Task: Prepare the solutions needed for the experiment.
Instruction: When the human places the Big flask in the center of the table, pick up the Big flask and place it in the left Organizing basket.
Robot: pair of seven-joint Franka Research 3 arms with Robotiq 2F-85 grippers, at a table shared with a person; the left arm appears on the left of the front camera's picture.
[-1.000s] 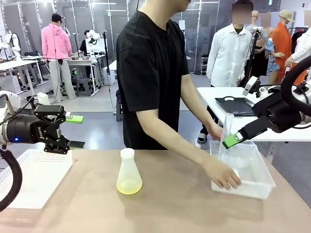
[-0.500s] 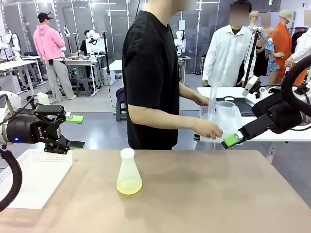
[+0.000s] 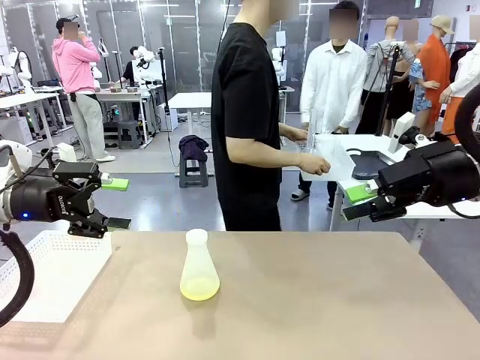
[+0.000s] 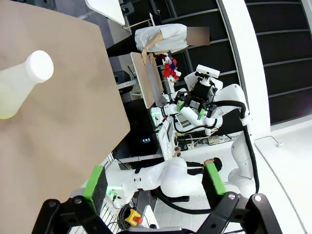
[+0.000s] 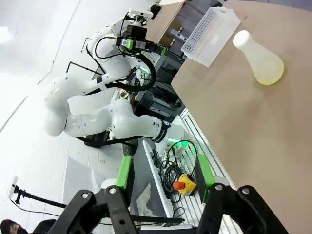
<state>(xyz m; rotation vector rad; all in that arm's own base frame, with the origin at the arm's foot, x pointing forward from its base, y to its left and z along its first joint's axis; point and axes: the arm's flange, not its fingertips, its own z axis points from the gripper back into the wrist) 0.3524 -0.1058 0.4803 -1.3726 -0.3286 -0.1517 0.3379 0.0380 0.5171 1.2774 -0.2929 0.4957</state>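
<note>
Two grippers hung at the table's [image 3: 322, 300] outer margins. The left gripper [image 3: 120, 202] was above the far corner of the white perforated basket [image 3: 45, 289] on the left edge. The right gripper [image 3: 351, 204] was out past the far right edge, off the tabletop. Each had its green-padded fingers spread with nothing between them, plainly so in both wrist views. A broad stretch of tan tabletop lay open between the basket and the right edge, and there an Erlenmeyer flask [image 3: 199, 262] stood upright left of centre, well apart from the basket and from both grippers. The flask was translucent white plastic with a narrow neck and a rounded lip. The solution [image 3: 199, 289] showed through its wide base as a thin, clear, pale yellow-green layer. Beyond the far edge a person in a black shirt stood side-on, one hand [image 3: 313, 163] holding a pale plastic tray [image 3: 336, 156] away from the table.
</note>
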